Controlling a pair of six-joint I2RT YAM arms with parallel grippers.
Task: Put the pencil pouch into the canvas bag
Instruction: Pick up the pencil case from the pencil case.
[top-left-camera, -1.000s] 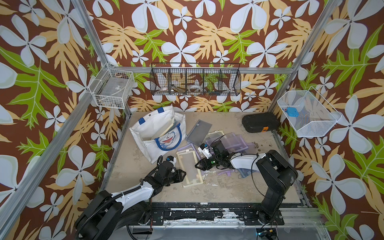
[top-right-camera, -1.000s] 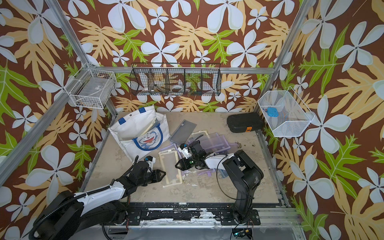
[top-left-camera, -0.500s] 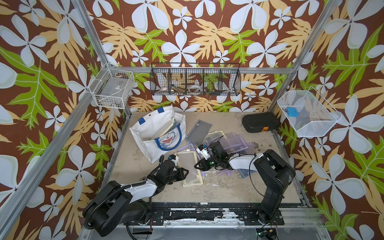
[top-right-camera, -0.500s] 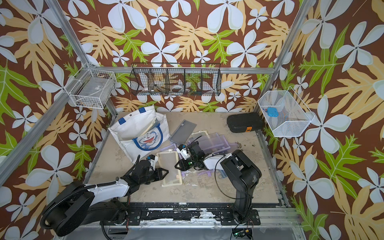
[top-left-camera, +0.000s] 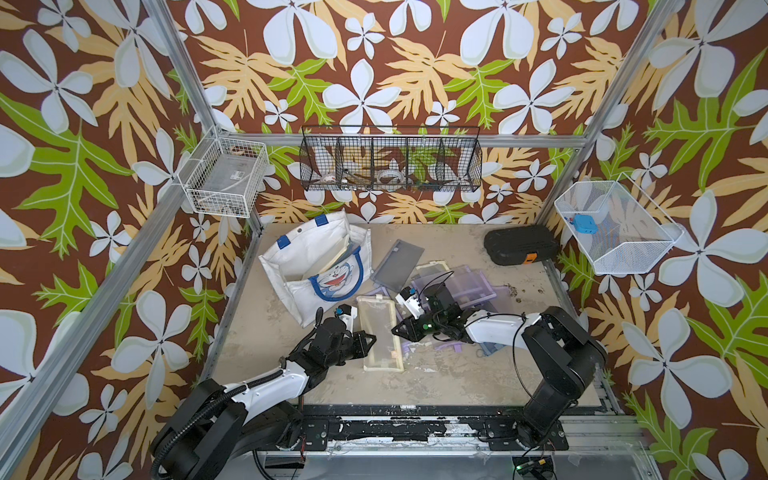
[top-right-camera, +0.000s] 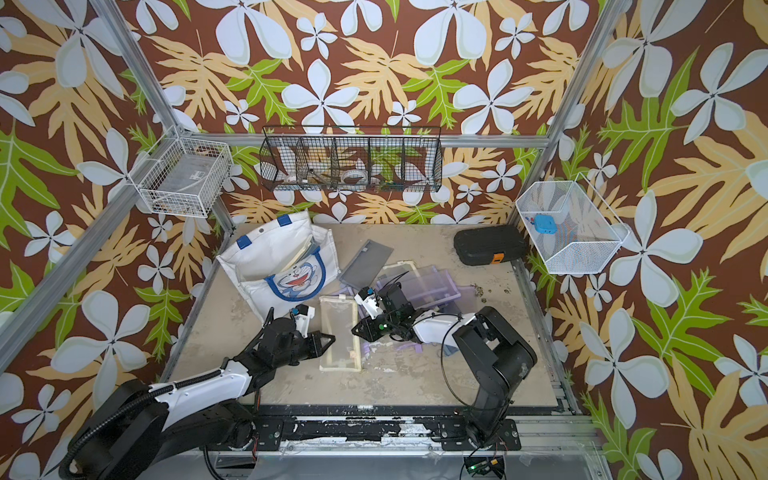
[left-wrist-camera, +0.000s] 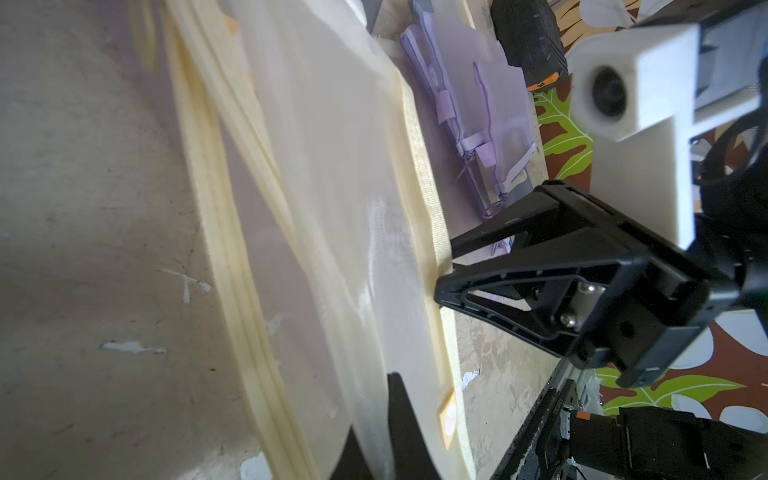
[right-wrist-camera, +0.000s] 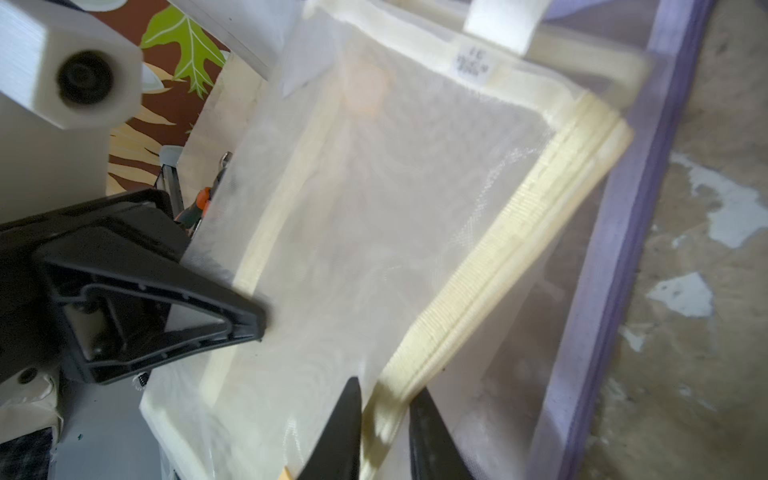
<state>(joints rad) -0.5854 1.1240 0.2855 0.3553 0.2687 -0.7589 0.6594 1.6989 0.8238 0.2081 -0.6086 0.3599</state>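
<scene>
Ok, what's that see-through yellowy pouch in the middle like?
The pencil pouch is a flat, see-through mesh rectangle edged in ribbed pale cream fabric, with a white loop tab at one short end. It is held just over the table near the canvas bag, one edge overlapping a purple pouch. The left arm pinches one long side in its jaws; the right arm is closing its jaws on the opposite side.
</scene>
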